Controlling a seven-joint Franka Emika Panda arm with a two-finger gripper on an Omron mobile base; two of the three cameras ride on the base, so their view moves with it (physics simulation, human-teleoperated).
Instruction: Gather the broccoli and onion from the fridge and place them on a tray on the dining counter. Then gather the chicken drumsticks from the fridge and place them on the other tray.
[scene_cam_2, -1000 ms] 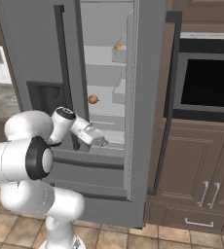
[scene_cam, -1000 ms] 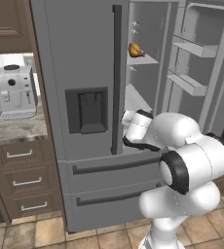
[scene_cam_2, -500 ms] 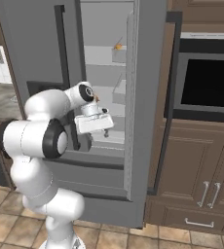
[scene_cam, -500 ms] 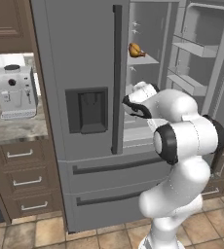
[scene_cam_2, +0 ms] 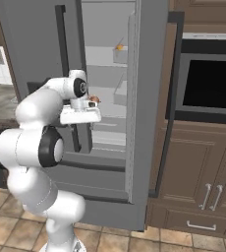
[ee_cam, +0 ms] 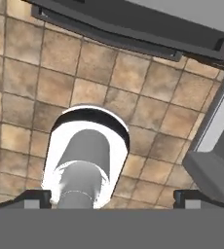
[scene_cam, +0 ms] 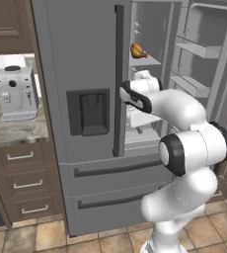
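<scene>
One drumstick (scene_cam: 138,51) | upper fridge (scene_cam: 86,99) shelf | bone end right

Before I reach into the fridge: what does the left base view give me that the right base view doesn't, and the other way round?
Left base view: a coffee machine on the stone worktop above wooden drawers, the dispenser recess, and the inside shelves of the open door.
Right base view: a built-in oven, brown cabinets, and what looks like the onion beside the wrist.
Both: the fridge, the arm raised in front of its open side, and a drumstick on an upper shelf.
</scene>
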